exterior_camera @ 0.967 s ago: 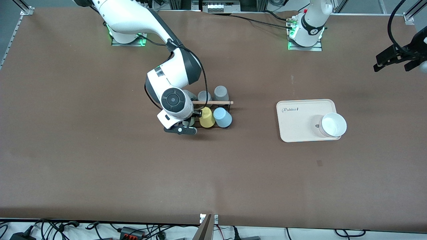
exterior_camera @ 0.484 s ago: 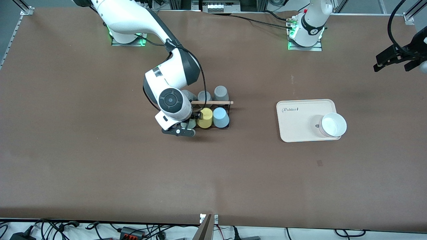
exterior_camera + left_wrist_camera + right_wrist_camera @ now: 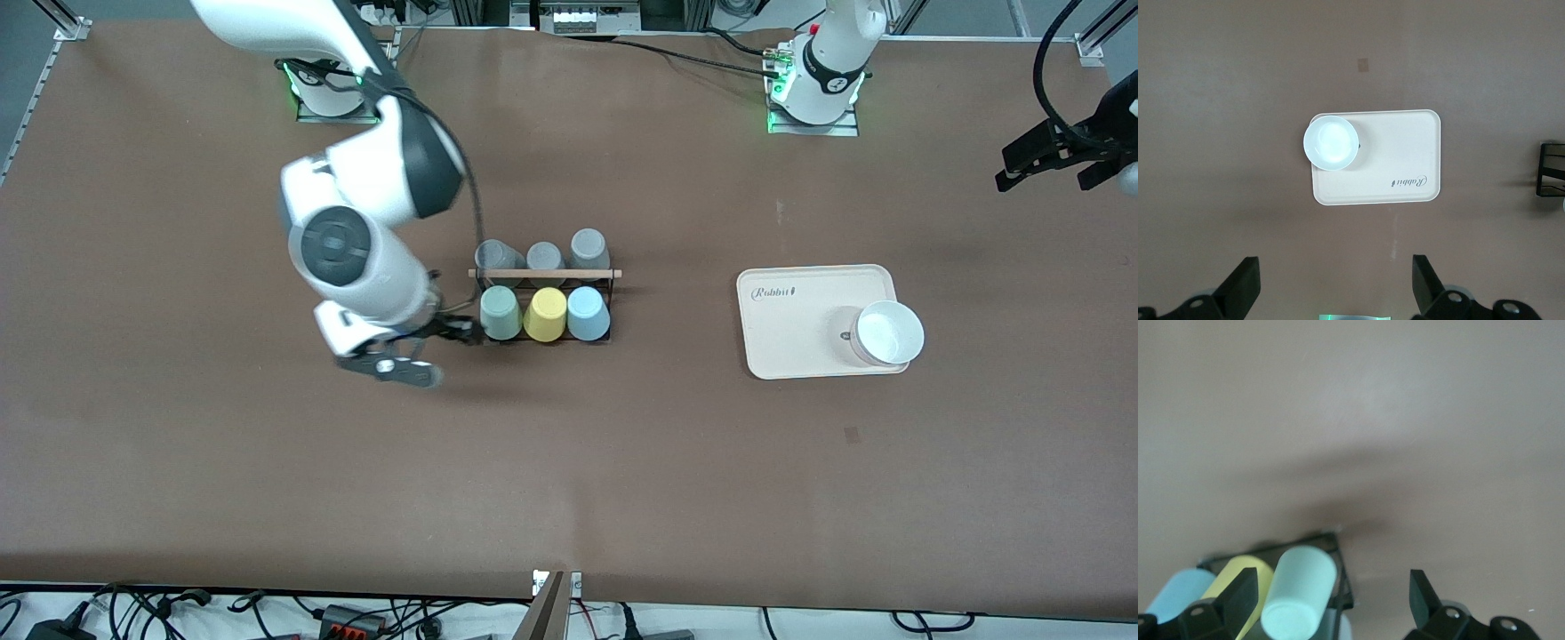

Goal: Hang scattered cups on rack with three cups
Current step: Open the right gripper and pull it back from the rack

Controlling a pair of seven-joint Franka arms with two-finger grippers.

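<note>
**Right gripper off the rack, mint cup left on its peg**

Diff vs 1 s ago: right gripper (image 3: 425, 348) was tight over the rack's end toward the right arm, hiding the mint cup. It has since pulled away toward the right arm's end of the counter (image 3: 178, 462) and now sits just beside the rack (image 3: 542, 302), clear of it. Fingers (image 3: 1238, 593) apart, nothing between them. The light blue cup, yellow cup and the tray side read the same as before.

Rack contents, all cups upside down on pegs:
- Row nearer the front camera, 3 cups: pale mint green cup (image 3: 500, 313) at the right arm's end, yellow cup (image 3: 546, 314) in the middle, light blue cup (image 3: 589, 313) at the left arm's end. They stand side by side, close together.
- Row farther from the front camera, 3 grey cups (image 3: 541, 253).
- Wooden rod (image 3: 544, 273) runs across the top between the 2 rows.

Right wrist view shows the mint cup (image 3: 1301, 592), yellow cup (image 3: 1238, 572) and blue cup (image 3: 1179, 593) in the rack frame.

Cream tray (image 3: 791, 347) lies toward the left arm's end of the counter, well apart from the rack. 1 white cup (image 3: 889, 332) sits in it, at the tray corner nearest the front camera on the left arm's side, overhanging the rim.

Left gripper (image 3: 1335, 293) waits high over the tray area, fingers (image 3: 1241, 290) apart, empty.
</note>
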